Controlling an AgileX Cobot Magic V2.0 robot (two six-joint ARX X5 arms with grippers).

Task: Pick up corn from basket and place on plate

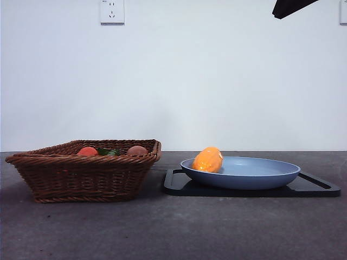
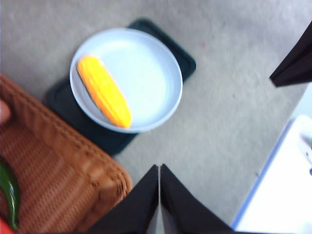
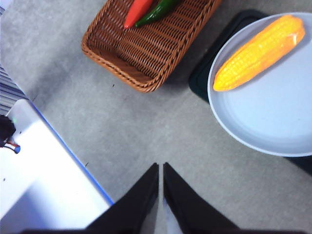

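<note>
The yellow-orange corn (image 1: pixel 208 160) (image 2: pixel 104 90) (image 3: pixel 259 51) lies on the light-blue plate (image 1: pixel 260 172) (image 2: pixel 146 63) (image 3: pixel 273 117), near its side that faces the basket. The brown wicker basket (image 1: pixel 84 176) (image 2: pixel 53 161) (image 3: pixel 146 48) stands to the left of the plate. My left gripper (image 2: pixel 159 168) is shut and empty, high above the table between basket and plate. My right gripper (image 3: pixel 161 165) is also shut and empty, raised above bare table. A black arm tip (image 1: pixel 290 6) shows at the top right of the front view.
The plate rests on a flat black tray (image 1: pixel 320 187) (image 2: pixel 63 100) (image 3: pixel 200 73). In the basket lie round red-orange fruits (image 1: pixel 87 151), a green pepper (image 3: pixel 158 10) (image 2: pixel 9 195) and a red pepper (image 3: pixel 136 12). A white and blue unit (image 3: pixel 44 175) (image 2: pixel 278 195) borders the table.
</note>
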